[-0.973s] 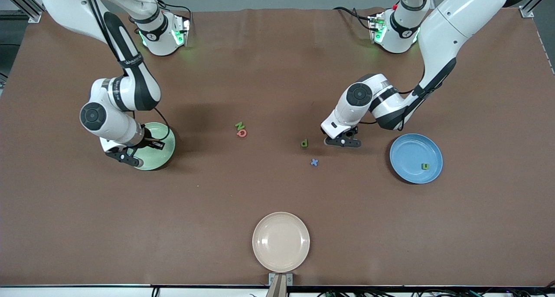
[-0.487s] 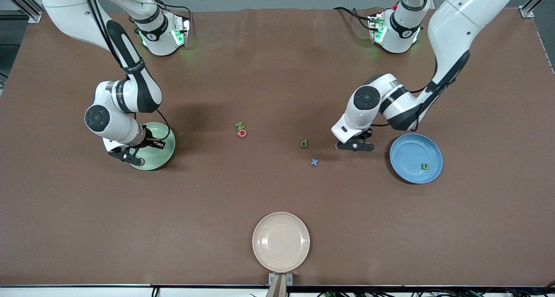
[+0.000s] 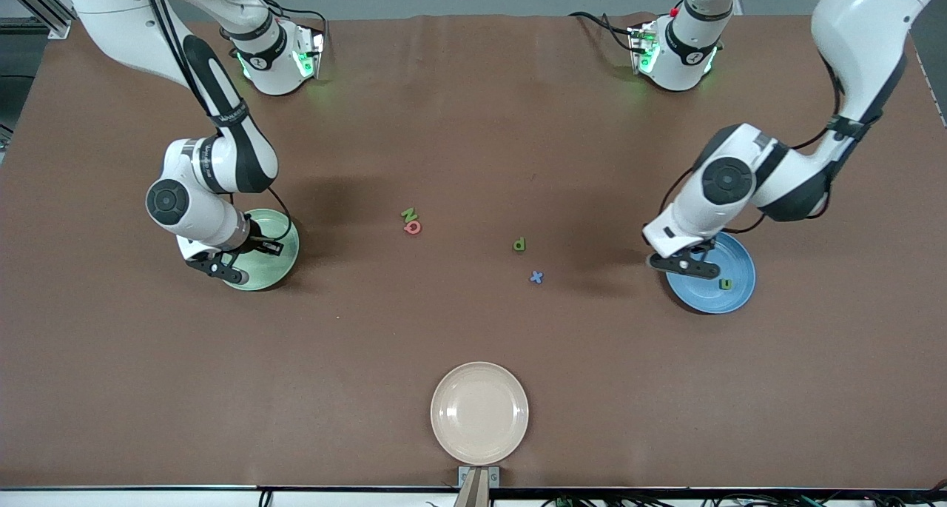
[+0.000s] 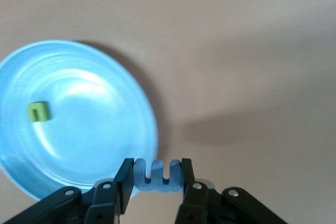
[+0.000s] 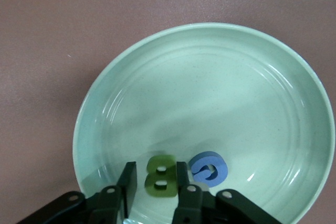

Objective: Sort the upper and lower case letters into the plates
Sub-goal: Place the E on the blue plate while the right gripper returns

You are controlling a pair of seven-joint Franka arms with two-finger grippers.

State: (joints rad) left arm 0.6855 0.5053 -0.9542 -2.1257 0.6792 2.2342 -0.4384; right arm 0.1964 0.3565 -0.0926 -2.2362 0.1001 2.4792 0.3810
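Observation:
My left gripper (image 3: 684, 264) is shut on the small blue m (image 4: 156, 176) and holds it over the rim of the blue plate (image 3: 740, 259). A small green n (image 3: 726, 284) lies in that plate (image 4: 79, 129). My right gripper (image 3: 222, 268) is low over the pale green plate (image 3: 280, 259) with its jaws open. The green B (image 5: 161, 177) sits between them, with a gap on one side, beside the blue C (image 5: 208, 168) in the plate (image 5: 210, 93). Green N (image 3: 408, 214), red Q (image 3: 413, 227), green p (image 3: 519, 245) and blue x (image 3: 536, 277) lie mid-table.
A beige plate (image 3: 479, 412) sits at the table edge nearest the front camera. The N and Q touch each other. The p and x lie a little apart, toward the left arm's end of the table.
My left arm has carried the blue m from beside the green p toward the blue plate and now hangs over its rim. My right gripper has barely moved over the green plate.

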